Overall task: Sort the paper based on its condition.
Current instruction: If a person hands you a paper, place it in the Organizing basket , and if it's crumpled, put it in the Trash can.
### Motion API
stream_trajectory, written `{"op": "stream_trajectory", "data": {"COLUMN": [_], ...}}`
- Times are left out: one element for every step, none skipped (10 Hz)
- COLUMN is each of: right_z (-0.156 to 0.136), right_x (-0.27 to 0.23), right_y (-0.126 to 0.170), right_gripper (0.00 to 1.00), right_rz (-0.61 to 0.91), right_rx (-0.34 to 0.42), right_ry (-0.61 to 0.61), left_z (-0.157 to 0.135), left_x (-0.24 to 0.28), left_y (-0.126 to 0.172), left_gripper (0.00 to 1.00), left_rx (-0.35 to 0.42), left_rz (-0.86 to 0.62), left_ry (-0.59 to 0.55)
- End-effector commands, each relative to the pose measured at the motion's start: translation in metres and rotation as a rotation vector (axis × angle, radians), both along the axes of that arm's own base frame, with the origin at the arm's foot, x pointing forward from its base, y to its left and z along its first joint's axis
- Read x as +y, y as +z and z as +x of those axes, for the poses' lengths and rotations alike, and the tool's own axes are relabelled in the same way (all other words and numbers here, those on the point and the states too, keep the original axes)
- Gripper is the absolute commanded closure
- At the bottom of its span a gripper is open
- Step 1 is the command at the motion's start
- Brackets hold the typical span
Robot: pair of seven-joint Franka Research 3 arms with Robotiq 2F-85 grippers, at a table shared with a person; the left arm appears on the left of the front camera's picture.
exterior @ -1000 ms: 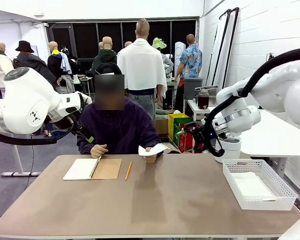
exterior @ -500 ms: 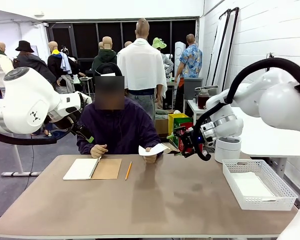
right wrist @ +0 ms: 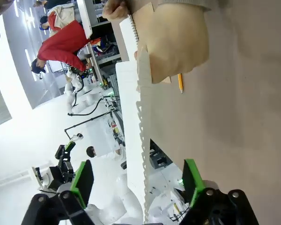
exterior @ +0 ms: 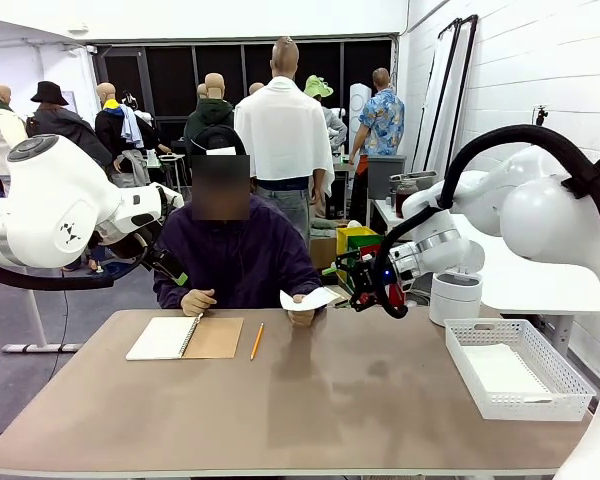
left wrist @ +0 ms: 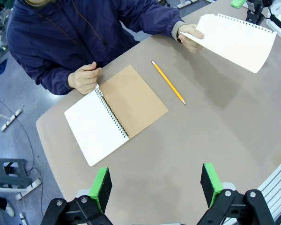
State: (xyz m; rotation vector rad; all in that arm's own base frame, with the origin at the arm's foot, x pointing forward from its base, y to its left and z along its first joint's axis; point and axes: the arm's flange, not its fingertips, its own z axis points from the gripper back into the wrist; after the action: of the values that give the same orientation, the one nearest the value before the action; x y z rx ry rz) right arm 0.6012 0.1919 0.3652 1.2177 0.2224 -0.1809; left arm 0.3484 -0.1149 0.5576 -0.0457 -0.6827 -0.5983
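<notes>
We logged a smooth matt brown worktop [exterior: 310,400], thin matt white paper [left wrist: 236,40] with a ragged punched edge, a notebook [left wrist: 131,101] in dull brown cardboard, a white plastic mesh basket [exterior: 540,408], and a glossy left arm [exterior: 50,205].

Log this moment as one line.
right gripper: open, facing paper edge | paper: held out in person's hand | left gripper: open, above table

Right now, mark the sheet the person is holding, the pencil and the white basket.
paper [left wrist: 236,42]: left wrist view, middle of the sheet.
pencil [left wrist: 168,82]: left wrist view, mid-shaft.
white basket [exterior: 535,405]: front view, near wall.
</notes>
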Motion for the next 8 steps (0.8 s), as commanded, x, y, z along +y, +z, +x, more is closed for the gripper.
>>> {"op": "stream_trajectory", "data": {"right_z": [0.0111,0.0114,0.0133,0.0122,0.0123,0.0144,0.0141,0.0146], "right_x": [0.0008,-0.0001,-0.0002,-0.0002,-0.0015,-0.0020,-0.0014,-0.0006], "right_y": [-0.0005,-0.0023,-0.0034,-0.0034,-0.0033,-0.0038,-0.0038,-0.0037], "right_gripper": [0.35,0.42,0.62,0.81,0.94,1.00,1.00,1.00], "right_rz": [-0.004,0.007,0.001,0.006,-0.009,0.006,0.019,0.022], "right_rx": [0.039,0.061,0.068,0.063,0.081,0.079,0.092,0.099], "right_ry": [0.023,0.028,0.027,0.031,0.026,0.028,0.033,0.037], "left_z": [0.0015,0.0015,0.0015,0.0015,0.0015,0.0015,0.0015,0.0015], "left_x": [0.0007,0.0007,0.0007,0.0007,0.0007,0.0007,0.0007,0.0007], "left_y": [0.0006,0.0006,0.0006,0.0006,0.0006,0.0006,0.0006,0.0006], "left_gripper": [0.00,0.00,0.00,0.00,0.00,0.00,0.00,0.00], "left_rx": [-0.003,-0.003,-0.003,-0.003,-0.003,-0.003,-0.003,-0.003], "left_rz": [-0.004,-0.004,-0.004,-0.004,-0.004,-0.004,-0.004,-0.004], "left_ry": [0.000,0.000,0.000,0.000,0.000,0.000,0.000,0.000]}}
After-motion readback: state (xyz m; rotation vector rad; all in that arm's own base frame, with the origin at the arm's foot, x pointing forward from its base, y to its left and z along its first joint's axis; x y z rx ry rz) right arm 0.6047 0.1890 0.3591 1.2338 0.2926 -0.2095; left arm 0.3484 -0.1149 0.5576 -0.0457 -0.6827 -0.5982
